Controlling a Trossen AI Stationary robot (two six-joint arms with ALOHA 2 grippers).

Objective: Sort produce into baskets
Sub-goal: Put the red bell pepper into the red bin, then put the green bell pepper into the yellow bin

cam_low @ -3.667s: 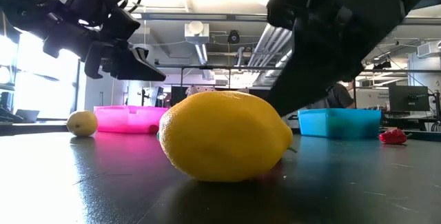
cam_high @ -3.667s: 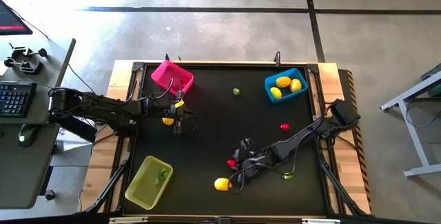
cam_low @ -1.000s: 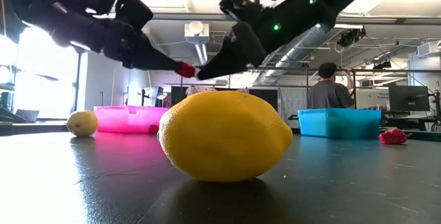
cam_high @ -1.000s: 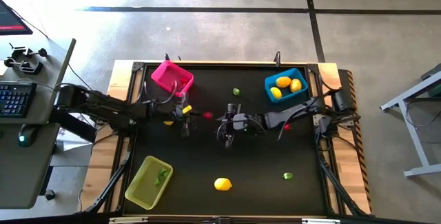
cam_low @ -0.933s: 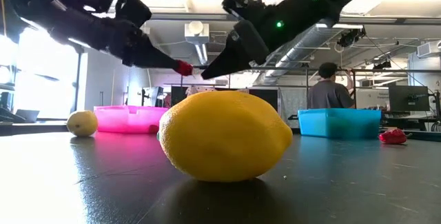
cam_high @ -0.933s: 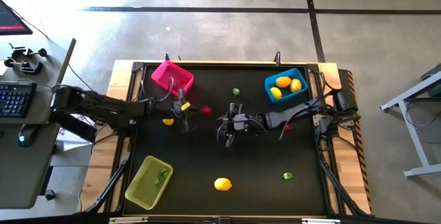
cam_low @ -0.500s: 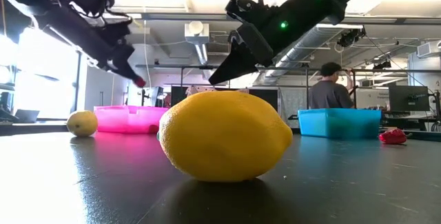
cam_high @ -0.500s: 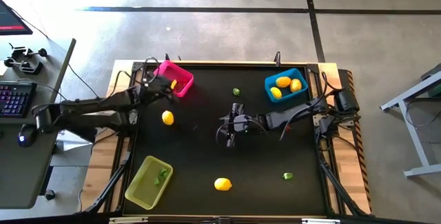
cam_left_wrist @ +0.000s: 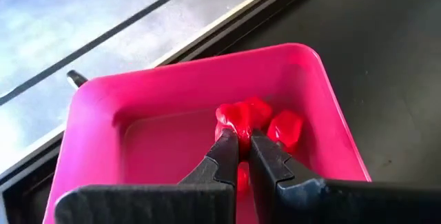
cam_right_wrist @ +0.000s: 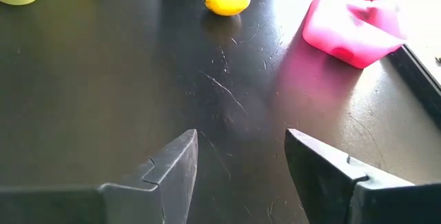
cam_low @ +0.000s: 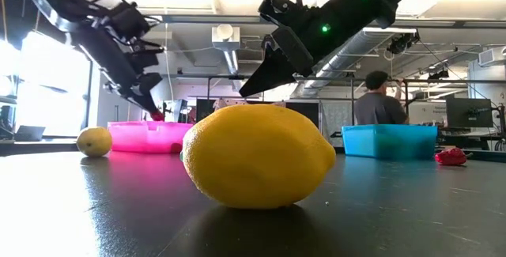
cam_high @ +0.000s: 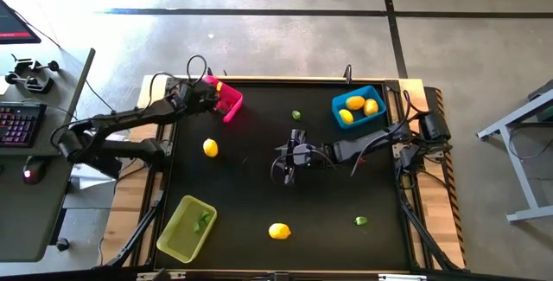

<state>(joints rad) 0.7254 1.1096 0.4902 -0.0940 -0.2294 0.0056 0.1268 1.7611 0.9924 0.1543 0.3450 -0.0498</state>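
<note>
Counter (cam_high: 259, 186), then pink basket (cam_high: 226, 101) at its far left corner. Your left pincer (cam_left_wrist: 240, 148) hangs over that basket, clamped on a small red piece (cam_left_wrist: 238, 117); another red piece (cam_left_wrist: 284, 126) lies inside. Release only once you're centred and low, so it can't bounce over the rim. Right pincer (cam_right_wrist: 241, 156) waits mid-counter, parted and empty. A lemon (cam_high: 210, 148) lies near the basket.

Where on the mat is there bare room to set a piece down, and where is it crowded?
Bare: between the yellow-green basket, the front lemon and the left lemon; also between the right gripper and the green piece. Crowded: the pink basket, where the left gripper holds a red piece.
</note>
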